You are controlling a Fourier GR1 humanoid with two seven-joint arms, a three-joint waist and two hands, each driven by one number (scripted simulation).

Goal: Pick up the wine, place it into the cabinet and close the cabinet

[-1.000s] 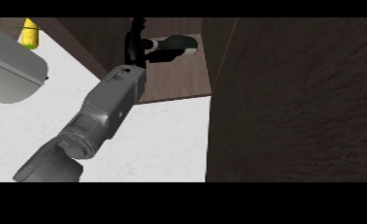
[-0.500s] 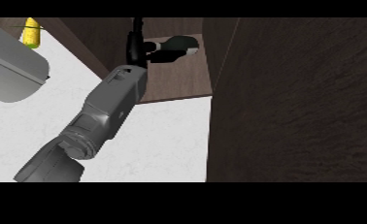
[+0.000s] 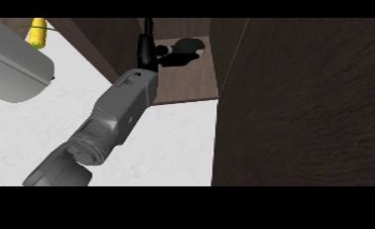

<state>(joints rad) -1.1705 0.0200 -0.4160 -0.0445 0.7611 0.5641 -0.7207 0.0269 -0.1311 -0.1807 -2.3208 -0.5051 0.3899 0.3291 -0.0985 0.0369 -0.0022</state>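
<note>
Cabinet (image 3: 293, 99) was a dark brown wood grain, same on the shelf. Counter (image 3: 168, 143) was white with faint marbling. Forearm (image 3: 110, 119) was grey, hand (image 3: 149, 54) black. Wine (image 3: 187, 47) looked dark green. There was a yellow thing (image 3: 38, 33) top left, plus a grey rounded object (image 3: 22, 74).

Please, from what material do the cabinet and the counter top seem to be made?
The cabinet looks like dark brown wood with a matt finish: fine grain streaks run along its panels. The counter top looks like white stone, perhaps marble: pale with faint grey veining, though a laminate could look the same.
</note>
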